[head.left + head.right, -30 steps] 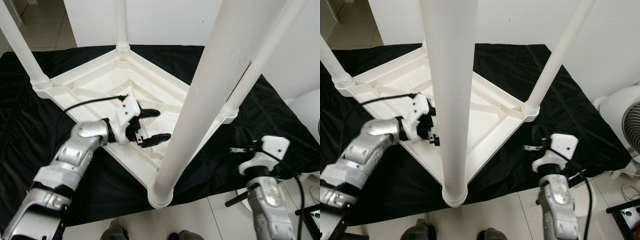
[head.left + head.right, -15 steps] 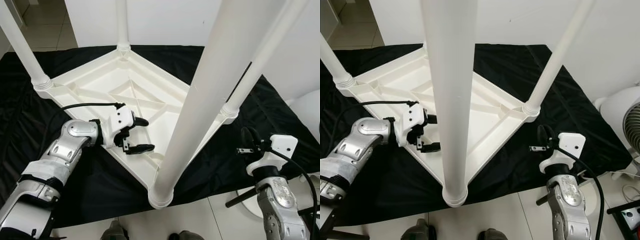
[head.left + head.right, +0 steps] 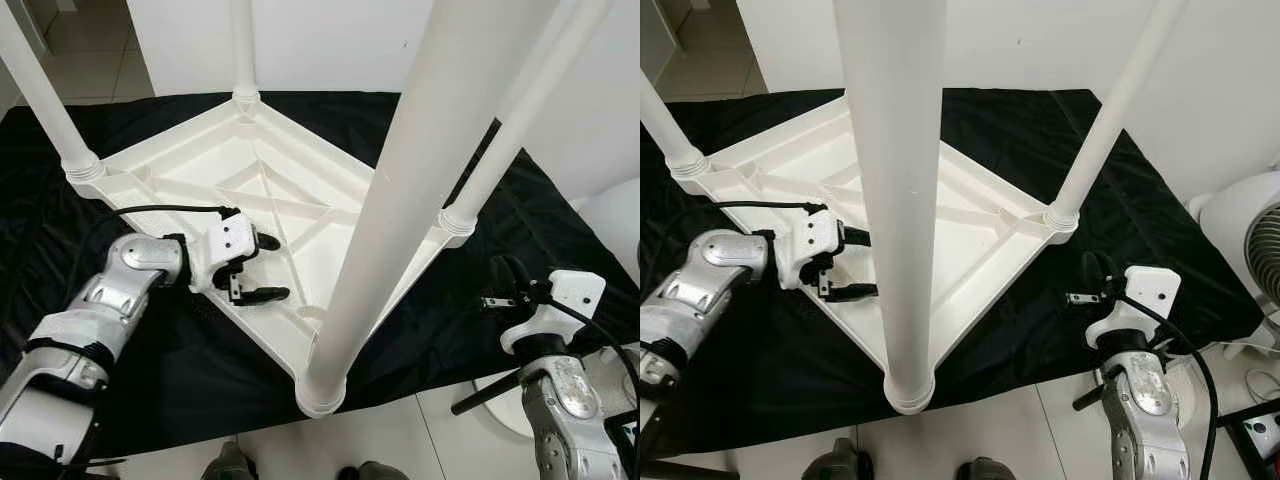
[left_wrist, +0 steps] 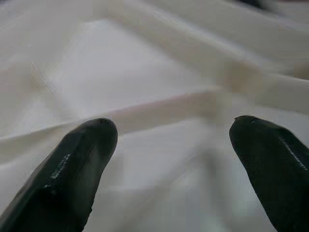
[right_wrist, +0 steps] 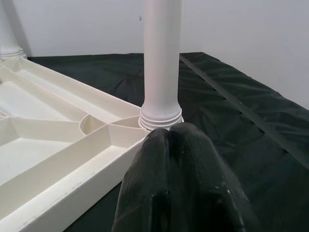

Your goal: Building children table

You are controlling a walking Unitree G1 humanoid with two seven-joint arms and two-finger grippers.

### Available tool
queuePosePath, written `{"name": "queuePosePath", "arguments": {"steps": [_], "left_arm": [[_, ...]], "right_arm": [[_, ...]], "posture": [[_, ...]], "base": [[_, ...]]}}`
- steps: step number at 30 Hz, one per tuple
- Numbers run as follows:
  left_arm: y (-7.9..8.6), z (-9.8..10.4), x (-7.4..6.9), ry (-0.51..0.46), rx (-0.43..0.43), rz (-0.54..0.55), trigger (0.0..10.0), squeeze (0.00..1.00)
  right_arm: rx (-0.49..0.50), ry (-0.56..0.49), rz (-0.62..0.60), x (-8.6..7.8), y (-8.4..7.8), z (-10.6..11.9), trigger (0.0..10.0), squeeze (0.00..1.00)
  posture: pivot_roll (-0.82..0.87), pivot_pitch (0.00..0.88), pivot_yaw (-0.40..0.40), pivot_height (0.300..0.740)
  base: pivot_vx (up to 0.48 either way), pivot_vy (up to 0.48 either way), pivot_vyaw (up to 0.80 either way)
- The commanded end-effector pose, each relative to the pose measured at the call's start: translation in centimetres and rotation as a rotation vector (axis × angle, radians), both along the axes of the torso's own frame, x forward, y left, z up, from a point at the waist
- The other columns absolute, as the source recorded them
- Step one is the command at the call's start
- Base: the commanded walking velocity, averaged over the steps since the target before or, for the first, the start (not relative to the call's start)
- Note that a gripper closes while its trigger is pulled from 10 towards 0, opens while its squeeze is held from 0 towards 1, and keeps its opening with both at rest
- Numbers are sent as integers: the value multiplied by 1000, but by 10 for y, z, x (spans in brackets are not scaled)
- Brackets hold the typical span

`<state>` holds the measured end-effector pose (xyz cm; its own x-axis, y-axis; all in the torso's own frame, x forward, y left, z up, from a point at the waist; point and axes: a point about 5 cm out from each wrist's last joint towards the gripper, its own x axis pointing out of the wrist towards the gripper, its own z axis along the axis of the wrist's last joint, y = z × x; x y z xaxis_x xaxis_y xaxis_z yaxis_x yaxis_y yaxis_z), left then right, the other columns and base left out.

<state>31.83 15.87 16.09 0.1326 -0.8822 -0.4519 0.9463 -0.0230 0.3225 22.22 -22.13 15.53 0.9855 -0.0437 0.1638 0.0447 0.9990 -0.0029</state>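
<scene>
Left gripper (image 3: 262, 268): fingers spread wide, nothing between them. It sits at the near-left edge of the upturned white table top (image 3: 200, 160), fingertips over the ribbed underside just inside that rim. In the left wrist view the two black fingertips (image 4: 72, 169) stand well apart above blurred white ribs.

Right gripper (image 3: 1087, 275): fingers pressed together, holding nothing. It hangs over the black sheet (image 3: 1040, 130), off the table top's right corner and apart from it. The right wrist view looks past the closed fingertips (image 5: 176, 179) toward the right leg (image 5: 161, 63) standing in its corner socket.

Table top lies upside down on the black sheet, which covers a work table beside a white wall (image 3: 1240, 90). Four white legs stand upright at its corners: near leg (image 3: 400, 200), right leg, far leg (image 3: 243, 45), left leg (image 3: 40, 95). A white fan (image 3: 1250, 235) stands well to the right of the table top, off the sheet.
</scene>
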Motion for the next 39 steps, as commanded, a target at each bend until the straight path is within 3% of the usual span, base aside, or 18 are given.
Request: {"name": "queuePosePath", "arguments": {"steps": [1, 5, 12, 20, 28, 33, 34, 39], "left_arm": [[0, 5, -11, 90, 1, -127, 10000, 0], [0, 9, -15, 110, -17, -150, 10000, 0], [0, 4, -19, 46, 26, -189, 10000, 0], [-20, 1, 2, -67, 4, -88, 10000, 0], [-32, 1, 14, -81, -12, -25, 10000, 0], [-34, -3, 16, -92, 28, -30, 10000, 0], [-34, -7, 19, -90, 78, -40, 10000, 0], [-34, -8, 20, -86, 92, -42, 10000, 0]], "right_arm": [[-1, 9, 1, -2, -4, 0, 10000, 0], [-1, 10, 3, -2, -5, -1, 10000, 0], [-6, 23, 16, -3, -4, -2, 10000, 0], [-5, 22, 18, -1, -3, -1, 10000, 0], [22, 24, 29, -2, 8, -3, 10000, 0], [25, 26, 29, -3, 10, -4, 10000, 0], [18, 22, 17, -4, 6, -2, 10000, 0], [14, 20, 11, -5, 4, -1, 10000, 0]], "posture": [[19, 31, -10, 740], [21, 32, -11, 740], [24, 38, -16, 740], [9, 48, -9, 740], [0, 48, 0, 740], [-3, 47, 4, 740], [-11, 46, 13, 740], [-11, 46, 13, 740]], "base": [[0, 0, 0], [0, 0, 0], [0, 0, 0], [0, 0, 0], [0, 0, 0], [0, 0, 0], [0, 0, 0], [0, 0, 0]]}}
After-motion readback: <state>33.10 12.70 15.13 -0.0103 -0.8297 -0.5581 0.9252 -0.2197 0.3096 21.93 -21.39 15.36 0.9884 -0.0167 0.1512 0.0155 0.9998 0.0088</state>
